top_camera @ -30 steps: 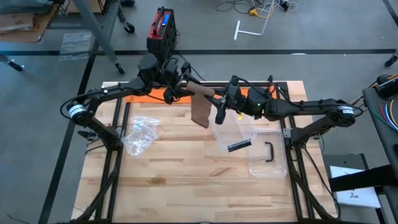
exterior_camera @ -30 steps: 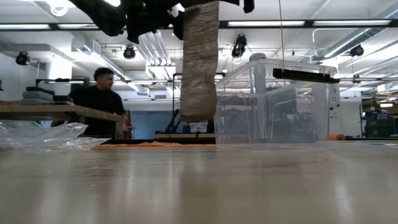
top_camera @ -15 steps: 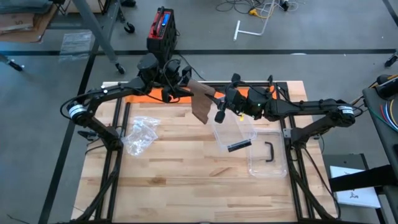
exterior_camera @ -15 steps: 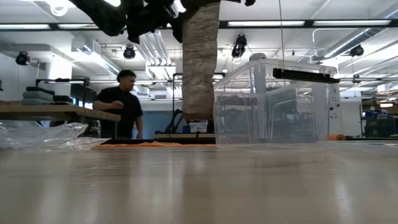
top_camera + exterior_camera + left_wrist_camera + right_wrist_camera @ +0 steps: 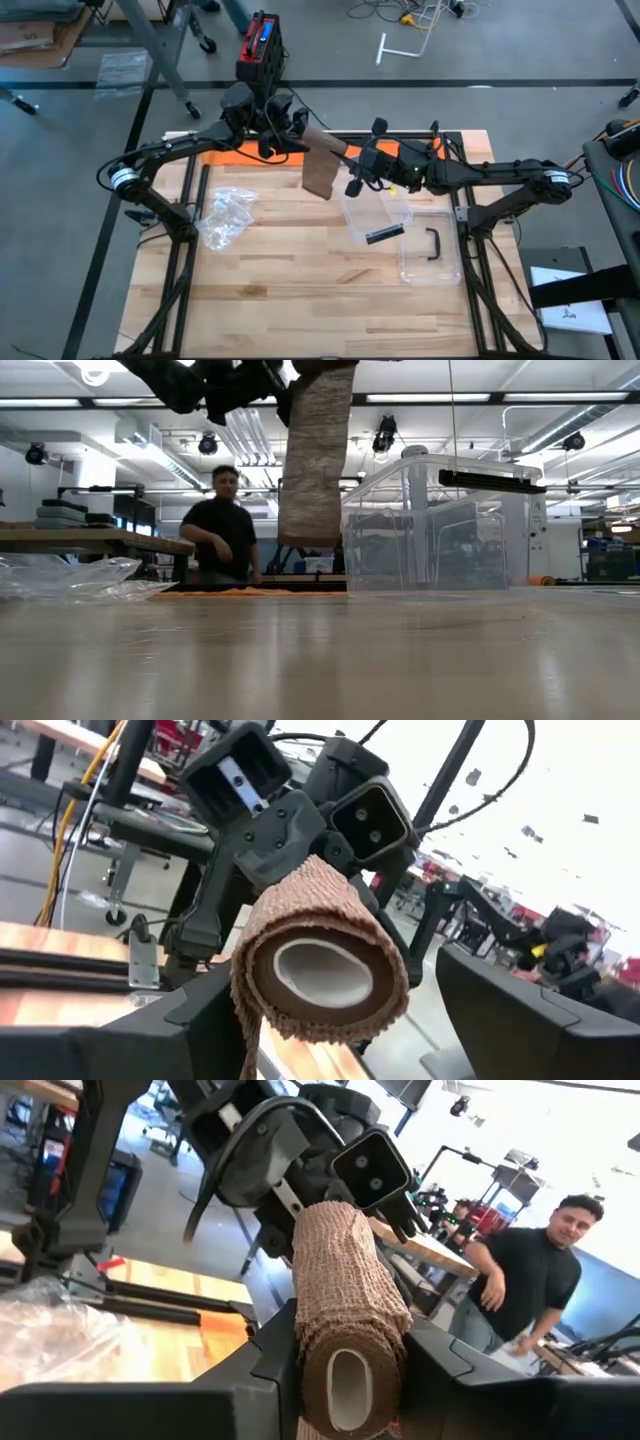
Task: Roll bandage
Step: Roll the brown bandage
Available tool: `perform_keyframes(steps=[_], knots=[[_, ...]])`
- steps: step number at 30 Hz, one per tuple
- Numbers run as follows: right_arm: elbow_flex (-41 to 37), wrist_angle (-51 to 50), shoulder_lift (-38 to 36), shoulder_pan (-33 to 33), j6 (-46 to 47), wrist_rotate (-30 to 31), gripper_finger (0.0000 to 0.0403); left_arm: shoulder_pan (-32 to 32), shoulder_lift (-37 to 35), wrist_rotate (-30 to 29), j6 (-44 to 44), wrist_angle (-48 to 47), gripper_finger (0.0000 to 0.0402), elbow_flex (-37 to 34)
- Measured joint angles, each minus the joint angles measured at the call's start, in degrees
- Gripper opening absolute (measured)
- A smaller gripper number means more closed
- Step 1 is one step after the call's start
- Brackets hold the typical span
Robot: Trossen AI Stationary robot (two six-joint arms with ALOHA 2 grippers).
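Observation:
A tan bandage roll (image 5: pixel 325 148) hangs level in the air over the table's far middle, between my two grippers. Its loose tail (image 5: pixel 315 470) hangs straight down, its lower end clear of the table. My right gripper (image 5: pixel 350 1355), reaching in from the table's right, is shut on the roll's right end. My left gripper (image 5: pixel 335 978), reaching in from the left, is open. Its fingers stand on either side of the roll's left end (image 5: pixel 320 970), with a plain gap at one side. My right gripper pinches the roll's right end (image 5: pixel 345 1380) between its two fingers, and the white core there is squashed to an oval. The fingers come level from the table's right and lie along the roll. The roll is lifted clear, its tail hanging slack below. My left gripper has one finger (image 5: pixel 200 1020) close against the roll's side; whether it touches I cannot tell.
A clear plastic box (image 5: pixel 405 240) with a black handle on its rim stands right of centre, close to the hanging tail in the low view. A crumpled clear bag (image 5: pixel 225 215) lies at the left. An orange cloth (image 5: pixel 235 155) lies at the far edge. A person (image 5: pixel 225 525) stands beyond the table.
Both grippers have rolled about their own pointing lines while staying in place, and the roll has turned with them. The tail's lower end has risen a little and drifted toward the table's left. The person behind the table has walked along.

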Motion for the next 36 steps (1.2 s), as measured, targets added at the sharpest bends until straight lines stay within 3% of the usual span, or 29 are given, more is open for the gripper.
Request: perform_keyframes(steps=[10, 32, 36], knots=[[0.0, -0.3, 0.0, 0.0, -1.6, -0.1, 0.0105, 0.4, 0.3, -2.8, -0.3, -0.4, 0.0265, 0.1], [1.4, -2.8, 0.1, 0.1, -1.4, -2.0, 0.0099, 0.9, 0.8, -3.1, 3.3, -1.5, 0.023, 0.2], [1.4, -2.9, 0.1, 0.1, -1.0, -1.9, 0.0108, 0.9, 0.9, -3.1, 4.3, -1.5, 0.02, 0.2]])
